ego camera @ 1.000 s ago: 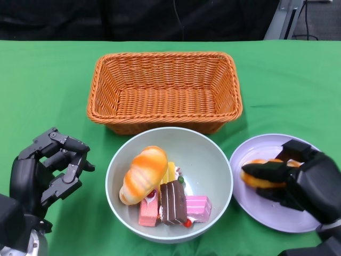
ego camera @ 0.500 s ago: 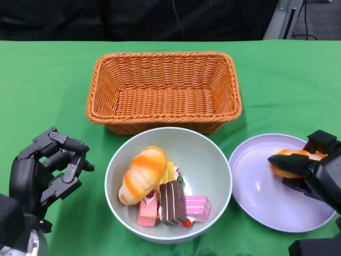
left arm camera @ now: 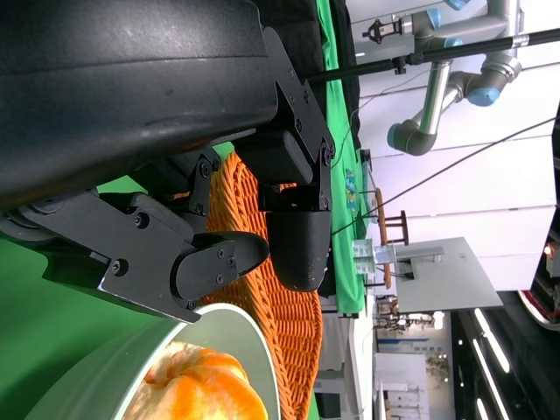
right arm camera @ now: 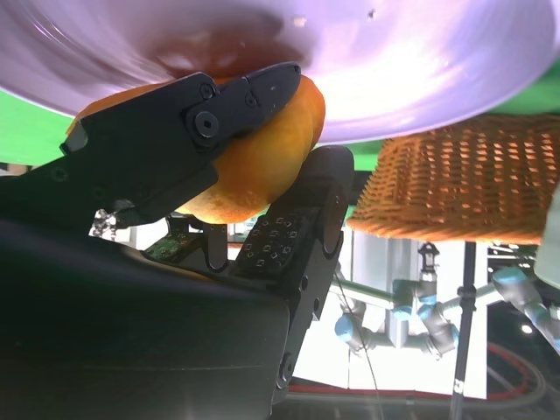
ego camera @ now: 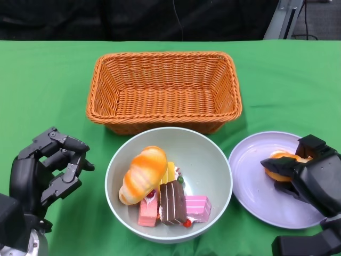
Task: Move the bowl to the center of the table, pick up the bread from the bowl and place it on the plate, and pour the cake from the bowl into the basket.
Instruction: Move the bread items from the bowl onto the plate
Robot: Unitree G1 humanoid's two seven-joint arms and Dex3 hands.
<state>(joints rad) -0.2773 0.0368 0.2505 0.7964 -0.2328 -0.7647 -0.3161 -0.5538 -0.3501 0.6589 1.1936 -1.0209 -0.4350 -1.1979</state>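
Bread roll (ego camera: 281, 164) pinched in right hand (ego camera: 309, 176) fingers over lilac plate (ego camera: 256, 186); left hand (ego camera: 45, 170) fingers nearly closed, empty, beside bowl (ego camera: 213, 165).

Right black robot hand (ego camera: 306, 173) with the small orange bread roll (ego camera: 281, 163) in its grip: was over the near-left part of the round lilac plate (ego camera: 250, 181), swung out to the plate's right side, now back a little toward the middle. Roll held throughout, fingers wrapped around it. Plate itself nudged slightly up and left in the head view.
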